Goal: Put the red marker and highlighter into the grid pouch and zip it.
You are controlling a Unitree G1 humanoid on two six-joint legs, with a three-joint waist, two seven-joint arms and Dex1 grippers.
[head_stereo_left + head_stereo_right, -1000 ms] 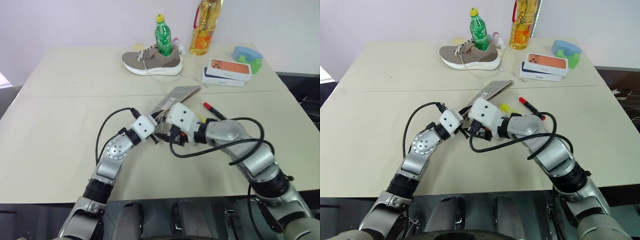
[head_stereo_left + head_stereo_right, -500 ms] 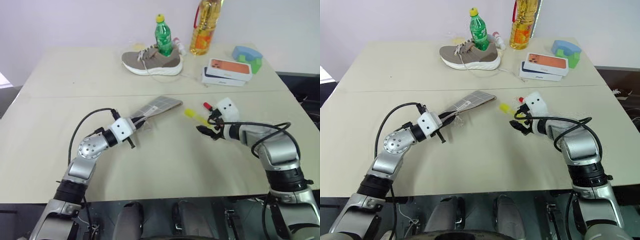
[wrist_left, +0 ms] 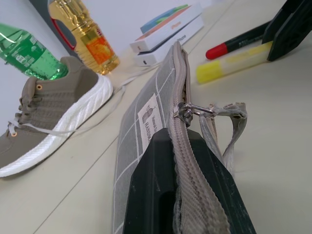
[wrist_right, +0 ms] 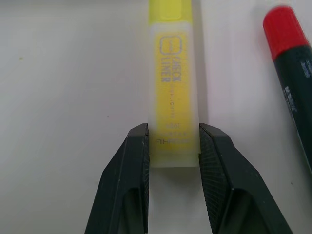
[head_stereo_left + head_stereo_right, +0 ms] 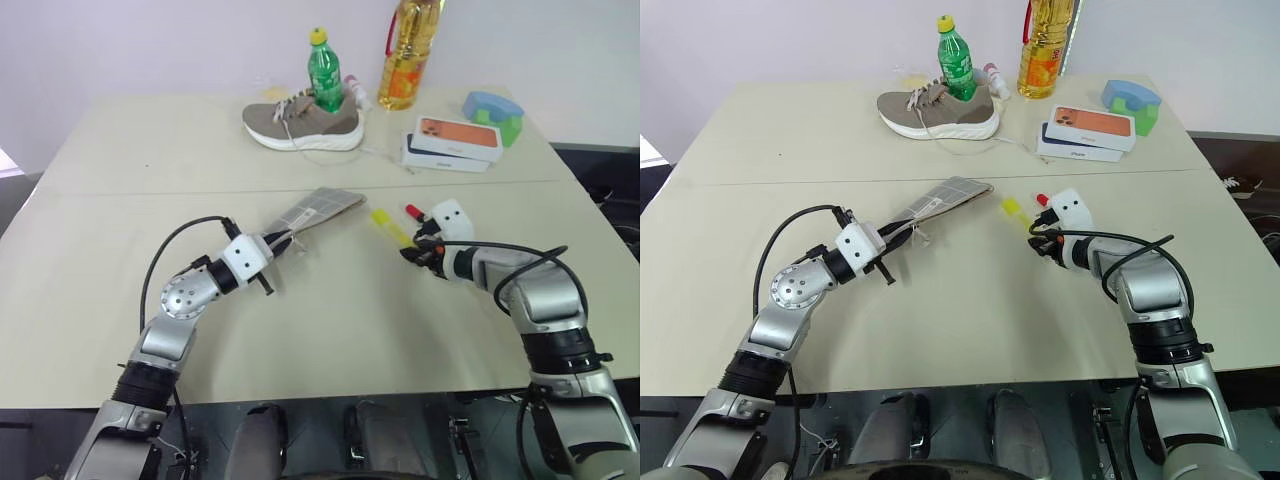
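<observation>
1. pinch first: the right claw (image 4: 173, 146) has its two black fingers (image 4: 130, 161) set on either side of the butt end of the highlighter (image 4: 173, 83), both pads touching or all but touching the pale barrel. i judge the grip is just being made, so it should close fully before any lift.
2. neighbour to mind: the red marker (image 4: 292, 78) lies on the desk (image 5: 330, 330) just beside the highlighter, nearly parallel. lift straight up so the outer finger does not drag it along.
3. hold near one end means the long yellow body may droop or swing; a slow carry, with the free end leading toward the pouch mouth, would suit.
4. pouch side: the left claw (image 3: 187, 161) is clamped tight on the zipper edge of the grid pouch (image 5: 318, 207), holding it off the desk at a slant, its far end held up too, well apart from the pens.
5. zipper (image 3: 185, 109) looks mostly open in the left wrist view, slider and pull tab near the claw. i cannot tell how wide the mouth is open, so that wants checking before the insertion.
</observation>
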